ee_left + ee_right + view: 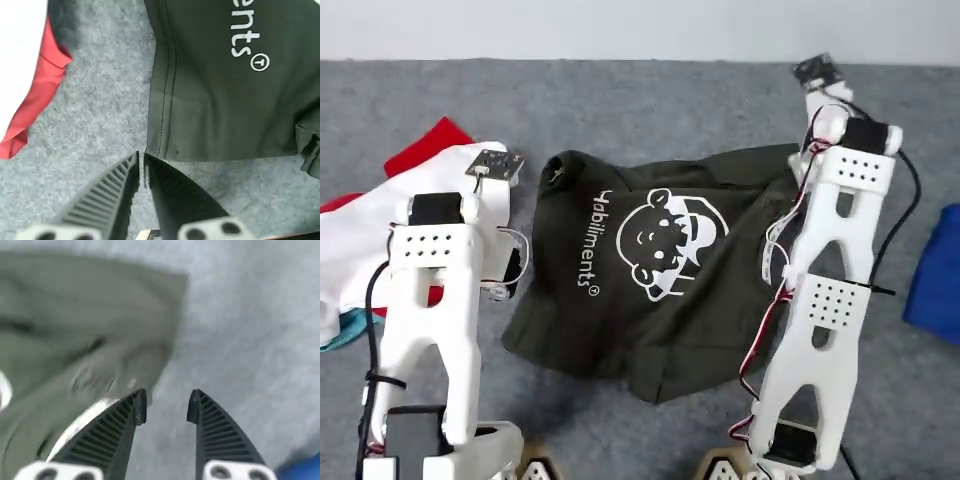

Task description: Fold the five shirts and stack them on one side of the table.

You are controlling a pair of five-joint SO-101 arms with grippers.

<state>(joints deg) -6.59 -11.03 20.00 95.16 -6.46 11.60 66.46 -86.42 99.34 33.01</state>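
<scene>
A dark olive shirt (660, 270) with a white cartoon print lies spread in the middle of the grey table, also seen in the left wrist view (230, 80) and the right wrist view (75, 340). My left gripper (141, 162) is shut with nothing in it, just off the shirt's hemmed left edge. My right gripper (167, 405) is open above the felt at the shirt's right edge, one fingertip (137, 402) over the cloth. A white shirt (360, 230) lies over a red shirt (425, 145) at the left. A blue shirt (935, 275) lies at the right edge.
A teal piece of cloth (345, 330) peeks from under the white shirt at the left. The left arm (435, 290) and right arm (830, 270) stand on either side of the olive shirt. Bare grey felt (650, 100) runs along the back.
</scene>
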